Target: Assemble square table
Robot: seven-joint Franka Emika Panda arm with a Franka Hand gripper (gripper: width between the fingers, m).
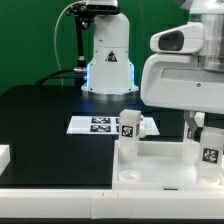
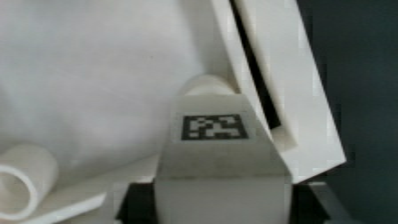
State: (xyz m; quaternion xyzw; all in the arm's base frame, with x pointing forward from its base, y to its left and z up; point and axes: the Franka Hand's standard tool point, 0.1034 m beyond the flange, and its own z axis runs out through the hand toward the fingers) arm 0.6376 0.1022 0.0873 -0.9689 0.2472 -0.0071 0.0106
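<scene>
The square table's white top (image 1: 60, 185) lies in the foreground of the exterior view. One short white leg (image 1: 128, 137) with a tag stands on it at its back left corner. A second tagged leg (image 1: 209, 152) stands at the exterior view's right, under the arm's big white hand. My gripper (image 1: 199, 128) comes down over this leg. In the wrist view that leg (image 2: 217, 127) fills the gap between my gripper's (image 2: 222, 196) two dark fingers (image 2: 143, 196), which press on both its sides. The top's white surface (image 2: 71, 80) and its raised rim (image 2: 267, 60) lie behind the leg.
The marker board (image 1: 98, 125) lies on the black table behind the top. The robot's white base (image 1: 108, 60) stands at the back. A white part (image 1: 3, 155) shows at the exterior view's left edge. A rounded white piece (image 2: 25, 186) lies beside the held leg.
</scene>
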